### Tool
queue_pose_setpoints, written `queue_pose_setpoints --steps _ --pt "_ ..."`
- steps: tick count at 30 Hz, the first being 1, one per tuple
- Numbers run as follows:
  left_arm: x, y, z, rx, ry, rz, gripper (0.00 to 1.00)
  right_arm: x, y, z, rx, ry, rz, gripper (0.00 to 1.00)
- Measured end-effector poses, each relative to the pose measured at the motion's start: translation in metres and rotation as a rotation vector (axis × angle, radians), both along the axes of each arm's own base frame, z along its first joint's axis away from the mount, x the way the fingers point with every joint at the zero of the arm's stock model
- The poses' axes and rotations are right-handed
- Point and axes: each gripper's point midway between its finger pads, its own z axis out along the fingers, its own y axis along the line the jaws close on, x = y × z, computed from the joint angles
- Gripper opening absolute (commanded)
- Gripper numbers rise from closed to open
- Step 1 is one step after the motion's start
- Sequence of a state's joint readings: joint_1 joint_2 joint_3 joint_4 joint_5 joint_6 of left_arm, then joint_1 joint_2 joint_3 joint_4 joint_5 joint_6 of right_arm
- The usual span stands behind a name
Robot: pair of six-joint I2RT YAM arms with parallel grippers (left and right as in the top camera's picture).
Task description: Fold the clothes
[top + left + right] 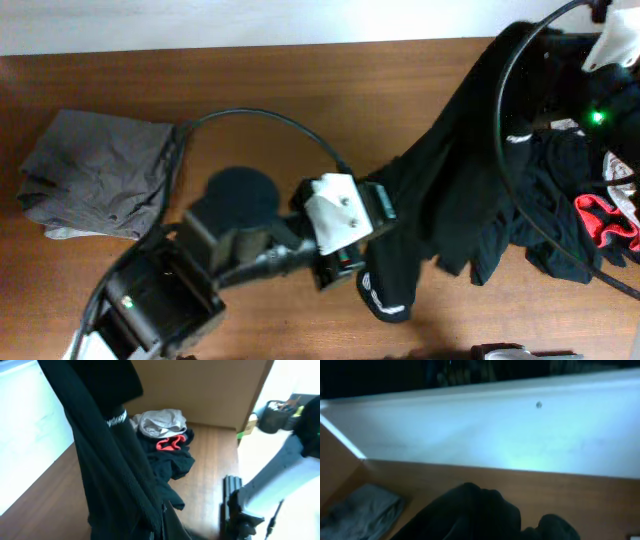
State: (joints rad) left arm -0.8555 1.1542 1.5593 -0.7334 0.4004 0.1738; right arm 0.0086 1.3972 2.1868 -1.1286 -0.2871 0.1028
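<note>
A long black garment (450, 180) hangs stretched from the top right down to the front middle of the table. My left gripper (350, 268) is shut on its lower end, near a band with white print (385, 300). In the left wrist view the cloth (110, 460) hangs in front of the camera and the fingers (162, 522) pinch it at the bottom edge. My right arm (597, 117) holds the upper end high. In the right wrist view black cloth (470, 515) bunches over the jaws and hides the fingers.
A pile of dark clothes with a red-trimmed piece (600, 220) and a light grey piece (160, 422) lies at the right. A grey folded garment (95, 185) lies at the left and also shows in the right wrist view (360, 510). A black cable (270, 118) arcs over the table.
</note>
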Motion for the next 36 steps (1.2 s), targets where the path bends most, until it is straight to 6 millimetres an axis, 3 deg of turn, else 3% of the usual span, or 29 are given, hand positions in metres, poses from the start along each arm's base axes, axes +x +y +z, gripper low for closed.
queue_pose_setpoints --steps 3,7,11,12,14,18,25,33,36 --pt "0.013 0.002 -0.006 0.034 0.0 0.108 0.0 0.004 -0.003 0.006 -0.013 -0.028 -0.012 0.04" --pt "0.04 0.019 -0.011 0.06 0.015 0.312 0.0 0.027 0.001 -0.005 -0.009 0.002 0.007 0.04" --pt "0.065 0.042 -0.024 0.107 0.045 0.512 0.0 0.07 0.024 -0.041 0.01 0.093 0.1 0.04" --pt "0.075 0.052 -0.033 0.133 0.066 0.582 0.0 0.092 0.04 -0.064 0.015 0.144 0.148 0.04" --pt "0.087 0.064 -0.045 0.168 0.104 0.657 0.0 0.115 0.06 -0.089 0.016 0.189 0.197 0.04" --pt "0.111 0.095 -0.085 0.29 0.215 0.806 0.0 0.151 0.108 -0.135 0.003 0.24 0.282 0.04" --pt "0.148 0.125 -0.156 0.466 0.409 0.983 0.0 0.189 0.154 -0.205 -0.039 0.317 0.318 0.05" --pt "0.194 0.191 -0.246 0.523 0.656 1.214 0.0 0.209 0.202 -0.27 -0.084 0.367 0.356 0.05" --pt "0.208 0.215 -0.264 0.46 0.724 1.257 0.0 0.213 0.216 -0.285 -0.081 0.375 0.366 0.05"
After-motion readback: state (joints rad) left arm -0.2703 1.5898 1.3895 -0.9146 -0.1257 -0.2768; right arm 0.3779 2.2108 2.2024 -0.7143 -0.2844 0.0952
